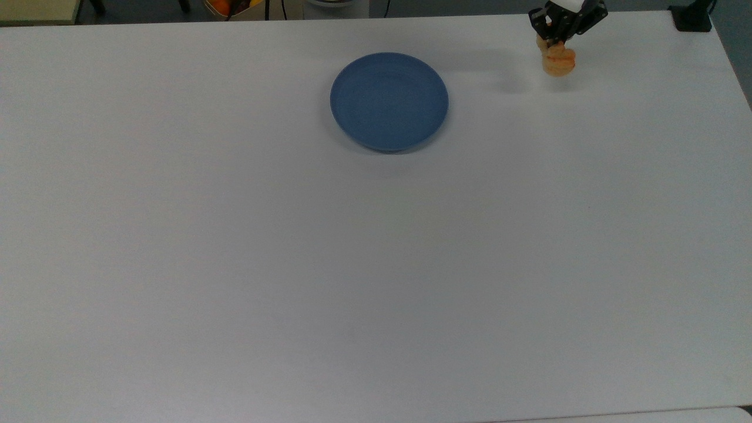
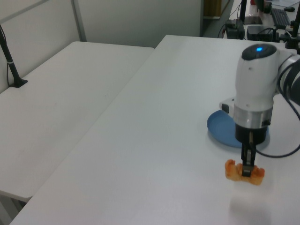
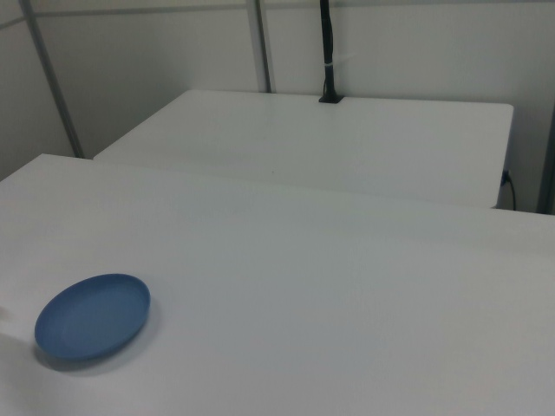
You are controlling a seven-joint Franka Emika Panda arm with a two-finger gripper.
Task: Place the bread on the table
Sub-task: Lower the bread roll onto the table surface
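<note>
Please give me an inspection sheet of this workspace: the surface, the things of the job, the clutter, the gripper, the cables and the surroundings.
Surface: white table, plain, matte.
Job's things: bread, held above the tabletop, off the blue plate.
Clutter: nothing seen on the table besides the plate, which holds nothing.
Gripper: gripper pointing down, shut on the bread.
Cables: a black cable loops from the arm in the left view; more cables hang behind the table's far edge in the top view.
Surroundings: second white table with a black post standing on it; walls behind.
</note>
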